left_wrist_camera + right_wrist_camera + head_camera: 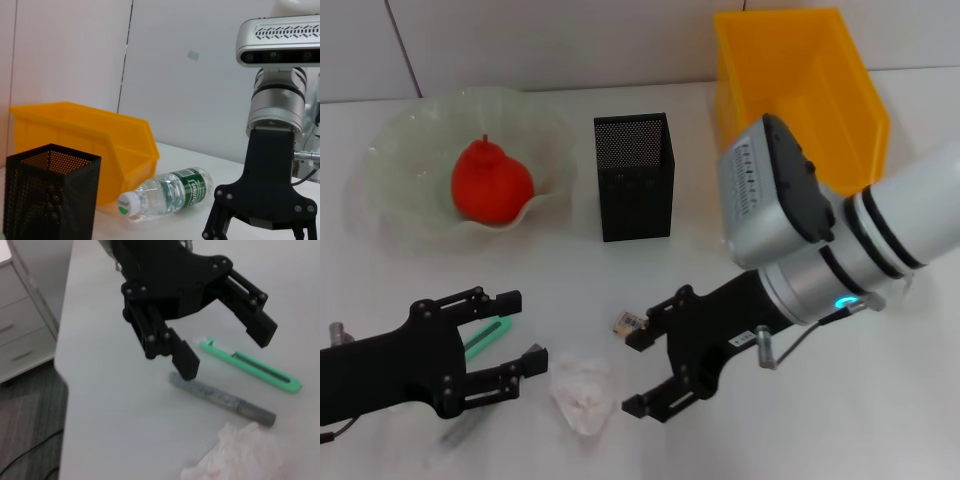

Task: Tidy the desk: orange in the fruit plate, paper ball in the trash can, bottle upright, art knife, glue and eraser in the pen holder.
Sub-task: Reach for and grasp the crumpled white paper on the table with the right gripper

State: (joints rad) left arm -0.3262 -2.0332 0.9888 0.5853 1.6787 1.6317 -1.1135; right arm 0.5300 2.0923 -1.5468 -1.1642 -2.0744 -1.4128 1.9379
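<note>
The orange (491,182) lies in the pale green fruit plate (400,150) at the back left. The black mesh pen holder (633,177) stands mid-table, with the yellow trash can (800,75) to its right. My left gripper (523,332) is open above the green art knife (485,337) and the grey glue stick (222,400). The paper ball (582,392) lies between the grippers. My right gripper (633,370) is open just right of it, with the eraser (628,322) by its upper finger. The bottle (167,195) lies on its side by the trash can, hidden in the head view.
The table's near edge (62,390) drops off beside the left gripper, and a drawer cabinet (22,325) stands beyond it. My right arm (840,240) reaches across in front of the trash can.
</note>
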